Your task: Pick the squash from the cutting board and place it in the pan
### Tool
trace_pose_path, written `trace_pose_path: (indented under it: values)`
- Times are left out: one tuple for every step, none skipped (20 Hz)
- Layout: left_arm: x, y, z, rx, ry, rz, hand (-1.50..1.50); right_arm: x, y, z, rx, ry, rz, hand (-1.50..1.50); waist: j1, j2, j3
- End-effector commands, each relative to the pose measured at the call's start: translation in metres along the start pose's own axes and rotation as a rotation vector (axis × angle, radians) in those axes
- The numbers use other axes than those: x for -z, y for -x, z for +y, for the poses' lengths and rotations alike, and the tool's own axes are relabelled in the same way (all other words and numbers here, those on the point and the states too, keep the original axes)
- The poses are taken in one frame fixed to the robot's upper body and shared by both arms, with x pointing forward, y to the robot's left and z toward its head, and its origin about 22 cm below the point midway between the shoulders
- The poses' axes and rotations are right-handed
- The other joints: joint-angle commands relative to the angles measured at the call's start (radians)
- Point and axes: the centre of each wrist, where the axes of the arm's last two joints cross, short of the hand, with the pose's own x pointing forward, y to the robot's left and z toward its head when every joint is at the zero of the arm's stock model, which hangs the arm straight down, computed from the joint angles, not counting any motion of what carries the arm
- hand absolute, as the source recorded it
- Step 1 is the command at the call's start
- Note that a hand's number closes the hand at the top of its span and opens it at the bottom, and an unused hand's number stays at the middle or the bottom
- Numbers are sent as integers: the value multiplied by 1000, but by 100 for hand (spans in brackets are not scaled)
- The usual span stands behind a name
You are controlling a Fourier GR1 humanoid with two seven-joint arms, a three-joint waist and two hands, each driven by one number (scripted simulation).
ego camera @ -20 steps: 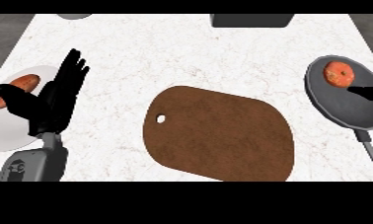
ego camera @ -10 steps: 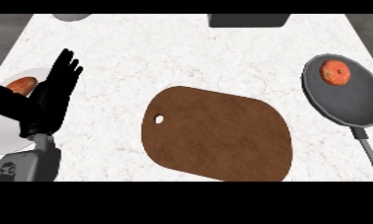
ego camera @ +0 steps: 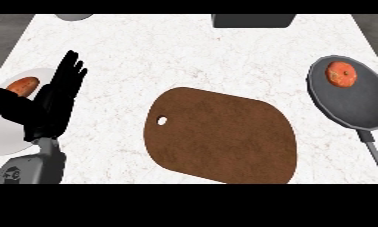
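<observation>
Head view shows the round orange-red squash (ego camera: pixel 342 73) lying inside the dark grey metal pan (ego camera: pixel 347 96) at the right of the counter, toward the pan's far side, with the pan's handle (ego camera: pixel 369 143) running down toward the near edge. The brown oval wooden cutting board (ego camera: pixel 220 135), with a small hanging hole near its left end, sits in the middle of the white marbled counter (ego camera: pixel 199 51) and carries nothing.

Judged from how things lie, the placing step looks done: the squash is off the board and in the pan, and what remains is only for the arms to rest clear.

The robot's left hand (ego camera: pixel 55 98) shows at the left edge, black fingers straight and pointing up, holding nothing, resting partly over a white plate (ego camera: pixel 11 138) that bears an orange-brown oblong food item (ego camera: pixel 22 86). The right hand does not show.

At the far edge, a grey rounded object (ego camera: pixel 74 17) and a dark rectangular object (ego camera: pixel 252 20) are cut off by the frame.
</observation>
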Motion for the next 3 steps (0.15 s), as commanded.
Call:
trace_pose_path:
  values:
    - [6, 10, 8, 3, -23, -2, 0, -25, 1, -25, 56, -58, -84, -150, -6, -1, -2]
    - [3, 8, 4, -4, 6, 15, 0, -15, 3, -11, 41, -57, -88, -150, 1, 0, -1]
    - [0, 2, 5, -4, 2, 1, 0, -39, 13, -24, 47, -62, -71, -150, -1, -1, 0]
